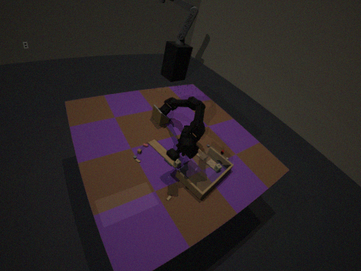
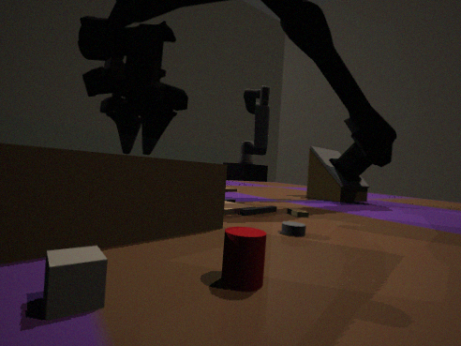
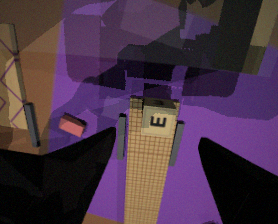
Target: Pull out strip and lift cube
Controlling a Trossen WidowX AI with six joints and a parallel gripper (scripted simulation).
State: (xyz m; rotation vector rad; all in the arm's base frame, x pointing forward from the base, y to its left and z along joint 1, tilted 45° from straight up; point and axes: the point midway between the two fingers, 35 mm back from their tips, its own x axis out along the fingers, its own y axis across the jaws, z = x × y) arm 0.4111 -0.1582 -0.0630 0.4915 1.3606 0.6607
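Observation:
A tan gridded strip (image 3: 146,175) (image 1: 158,147) lies on the purple floor between two short grey rails (image 3: 121,136). The labelled cube (image 3: 160,120), pale with a dark letter on top, sits at the strip's far end. My gripper (image 3: 157,137) (image 2: 138,151) (image 1: 175,159) hangs above the strip, just short of the cube. Its fingers are open and stand either side of the strip, touching nothing. In the exterior view the gripper's fingertips are just at the top edge of the brown wall (image 2: 112,197).
A pink block (image 3: 72,125) lies left of the strip, with another grey rail (image 3: 31,122) beyond it. An open wooden box (image 1: 216,181) stands beside the arm. A red cylinder (image 2: 244,258), grey cube (image 2: 75,281), grey disc (image 2: 293,228) and wedge (image 2: 325,175) stand nearby.

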